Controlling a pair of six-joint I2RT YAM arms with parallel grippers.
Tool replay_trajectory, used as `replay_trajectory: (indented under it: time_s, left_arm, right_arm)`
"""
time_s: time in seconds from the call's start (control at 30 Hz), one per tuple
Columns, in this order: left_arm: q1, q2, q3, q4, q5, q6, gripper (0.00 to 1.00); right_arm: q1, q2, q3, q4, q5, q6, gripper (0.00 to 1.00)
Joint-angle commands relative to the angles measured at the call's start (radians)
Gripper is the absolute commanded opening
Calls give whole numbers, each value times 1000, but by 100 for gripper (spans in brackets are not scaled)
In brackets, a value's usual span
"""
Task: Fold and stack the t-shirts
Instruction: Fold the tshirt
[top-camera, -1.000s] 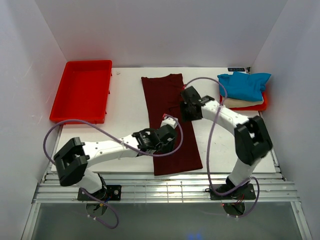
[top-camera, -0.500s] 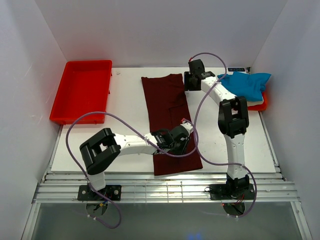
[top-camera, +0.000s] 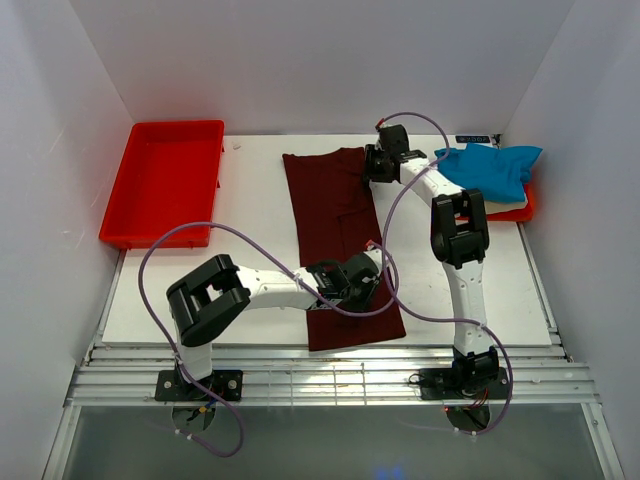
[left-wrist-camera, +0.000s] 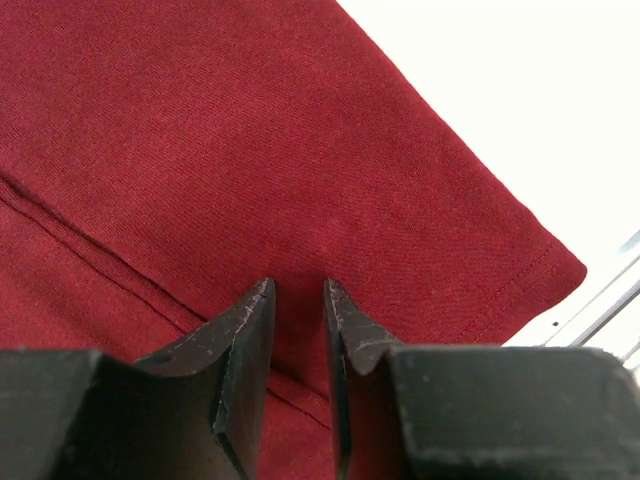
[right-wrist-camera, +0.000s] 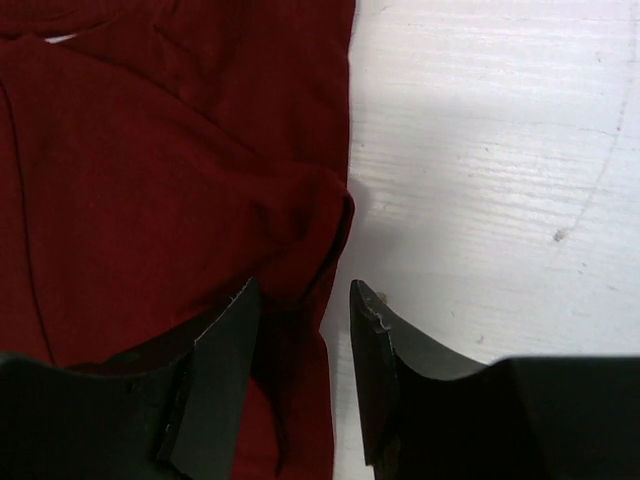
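While left claw (left-wrist-camera: 298, 286) stays narrow over maroon tee (top-camera: 330, 200), right claw (right-wrist-camera: 304, 288), parted, now straddles tee edge.

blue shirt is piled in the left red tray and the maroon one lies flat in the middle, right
No: the blue shirt is piled on the right red tray, as the top view shows. The maroon shirt does lie flat in the middle.

White counter (top-camera: 258, 215) enclosed by three plain white walls: back wall (top-camera: 320, 60), left wall (top-camera: 50, 150), right wall (top-camera: 590, 100). Even, diffuse light; soft shadows only. Slatted metal rails (top-camera: 330, 372) border the counter's near edge, followed by a grey glossy panel (top-camera: 320, 440).
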Motion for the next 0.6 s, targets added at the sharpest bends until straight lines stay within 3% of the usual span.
replay_trajectory:
  time_s: [0.0, 0.57]
  left_arm:
    - [3, -18, -25, -15, 31, -3, 36]
    - [3, -87, -112, -33, 63, -27, 34]
  right_arm:
    - [-14, 37, 56, 66, -29, 50, 47]
    - [-49, 4, 56, 112, -6, 66, 43]
